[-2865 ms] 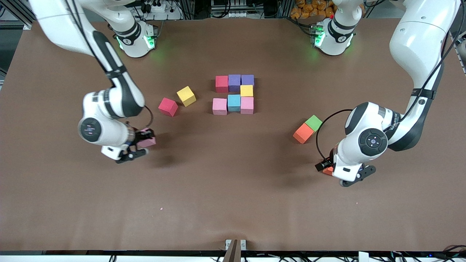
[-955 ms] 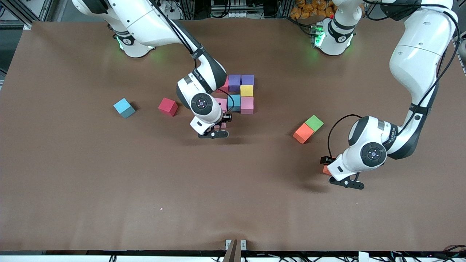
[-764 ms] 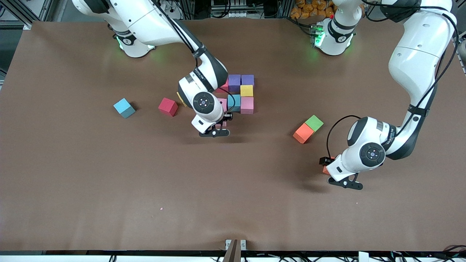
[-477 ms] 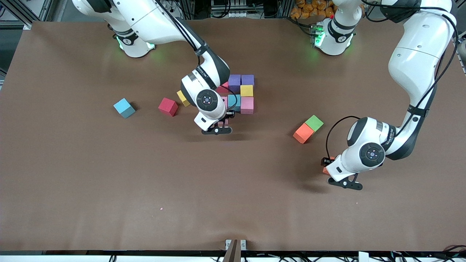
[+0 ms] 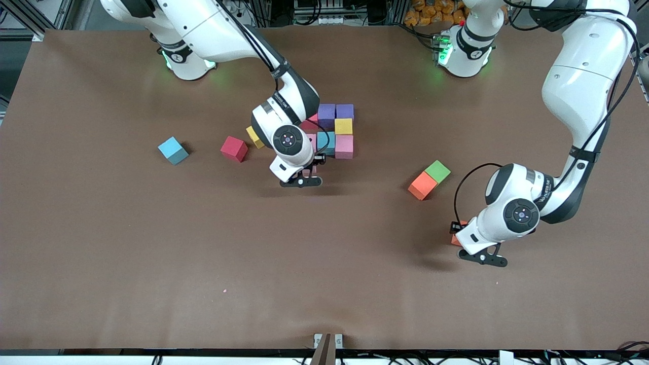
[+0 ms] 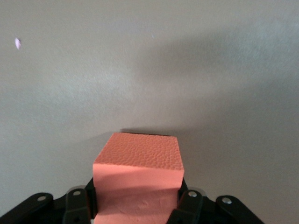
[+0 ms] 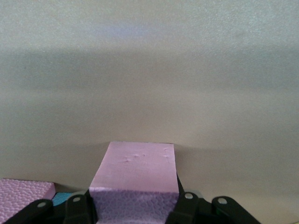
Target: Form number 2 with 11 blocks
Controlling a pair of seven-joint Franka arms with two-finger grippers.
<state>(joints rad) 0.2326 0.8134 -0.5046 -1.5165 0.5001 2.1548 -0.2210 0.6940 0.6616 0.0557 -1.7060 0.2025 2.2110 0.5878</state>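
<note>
Glossy white arms, black joint bands, looping black cables, green-lit bases, black claws

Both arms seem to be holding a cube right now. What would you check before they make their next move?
1. Right gripper shut on the pink cube: ok.
2. Pink cube at the digit's fourth row, just nearer the camera than the pink block of the third row: ok.
3. Pink cube resting on the table: cannot tell.
4. Left gripper shut on the orange cube: ok.
5. Digit finished: not ok; the red cube and second orange cube lie loose.
6. Green cube kept out: ok.
</note>
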